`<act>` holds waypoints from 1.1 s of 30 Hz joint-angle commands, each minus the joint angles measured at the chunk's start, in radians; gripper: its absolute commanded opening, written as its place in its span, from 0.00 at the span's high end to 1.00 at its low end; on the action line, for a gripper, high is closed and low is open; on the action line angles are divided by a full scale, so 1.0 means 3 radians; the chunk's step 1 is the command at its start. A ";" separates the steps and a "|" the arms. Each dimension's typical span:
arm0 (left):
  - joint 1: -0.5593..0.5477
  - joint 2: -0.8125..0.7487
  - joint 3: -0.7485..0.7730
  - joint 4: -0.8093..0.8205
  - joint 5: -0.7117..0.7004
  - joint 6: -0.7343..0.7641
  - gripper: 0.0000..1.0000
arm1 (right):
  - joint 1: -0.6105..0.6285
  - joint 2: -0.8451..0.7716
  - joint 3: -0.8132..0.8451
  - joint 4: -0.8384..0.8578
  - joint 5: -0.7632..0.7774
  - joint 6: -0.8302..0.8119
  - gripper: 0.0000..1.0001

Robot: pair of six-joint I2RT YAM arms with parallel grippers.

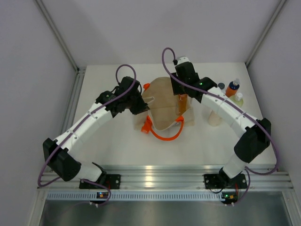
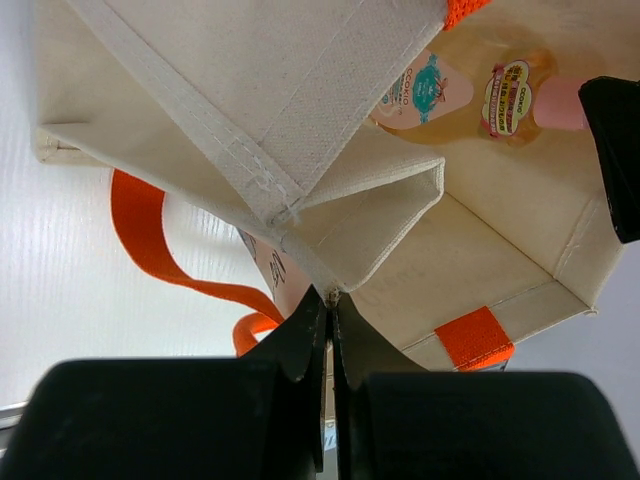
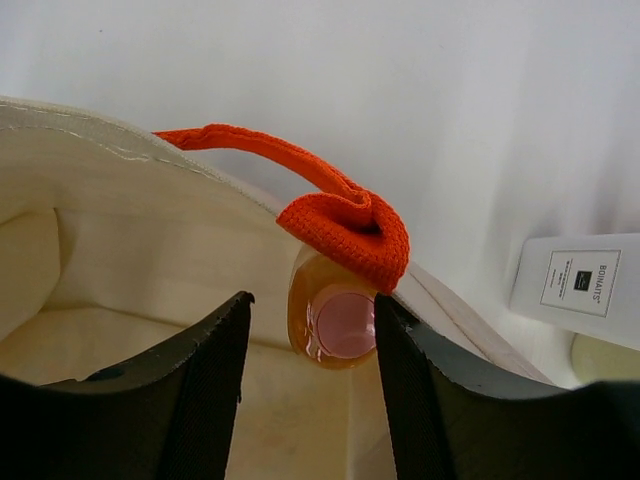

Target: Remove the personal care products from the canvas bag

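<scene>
Right fingers (image 3: 205,385) flank one amber bottle (image 3: 335,322) in the bag (image 1: 162,96); four bottles (image 1: 232,88) outside.

Orange handle (image 3: 350,230) overhangs amber bottle (image 3: 335,320) (canvas bag (image 3: 150,250) mouth open)

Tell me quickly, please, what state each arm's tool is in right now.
Left tool: closed, pinching the canvas bag at its rim.
Right tool: open, straddling the amber bottle with the pink cap, not visibly gripping it.

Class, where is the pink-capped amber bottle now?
Top view: the amber bottle sits in the canvas bag's right side, under an orange handle, facing the right gripper.
</scene>
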 commanded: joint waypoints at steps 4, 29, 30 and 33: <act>0.0016 -0.0041 -0.0026 -0.0020 -0.0007 -0.0028 1.00 | -0.0064 0.0040 0.0038 -0.0079 0.0015 -0.0056 0.48; 0.0042 -0.0036 -0.0046 -0.0025 0.0013 -0.0043 1.00 | -0.0033 0.0306 0.0227 -0.0518 0.0435 -0.0251 0.44; 0.0042 -0.0041 -0.0046 -0.0025 0.0013 -0.0048 1.00 | -0.0033 0.0311 0.0227 -0.0518 0.0410 -0.0241 0.44; 0.0042 -0.0036 -0.0046 -0.0020 0.0003 -0.0038 1.00 | -0.0038 0.0326 0.0237 -0.0518 0.0338 -0.0184 0.44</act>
